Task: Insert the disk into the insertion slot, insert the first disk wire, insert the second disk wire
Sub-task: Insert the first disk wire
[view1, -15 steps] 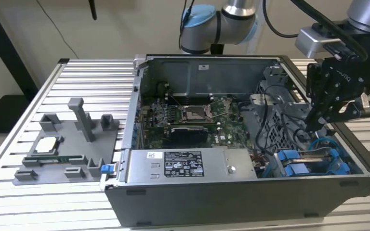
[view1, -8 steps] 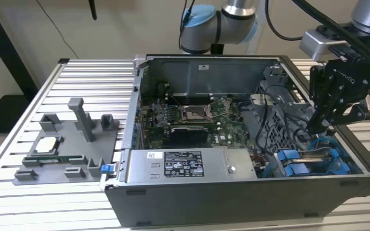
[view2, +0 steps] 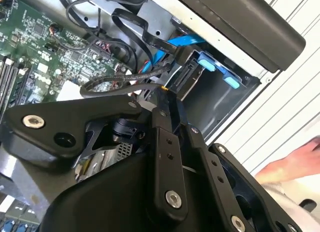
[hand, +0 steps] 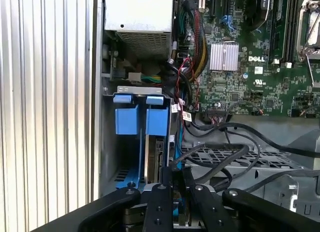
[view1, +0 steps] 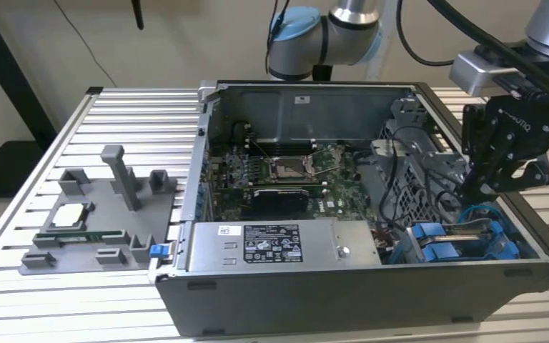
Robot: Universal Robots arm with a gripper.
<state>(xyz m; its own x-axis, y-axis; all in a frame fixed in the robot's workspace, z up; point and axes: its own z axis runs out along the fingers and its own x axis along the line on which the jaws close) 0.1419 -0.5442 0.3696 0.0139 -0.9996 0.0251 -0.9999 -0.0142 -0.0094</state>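
One disk wire (view2: 120,81) clenched in my gripper (view2: 167,94), just beside the slotted disk (hand: 159,158). I'd square the plug, then push straight.

Robotics lab: opened computer case (view1: 351,304) on slatted aluminium bench (view1: 55,307).

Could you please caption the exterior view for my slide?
End effector poised near the insertion slot inside an open computer case.

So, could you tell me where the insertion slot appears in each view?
Exterior view: the insertion slot is low at the exterior view's right, inside the case.
Second wrist view: the slot lies beyond the black cables.
First wrist view: the slot is between the table and the motherboard.
Shared landmark: the green motherboard.
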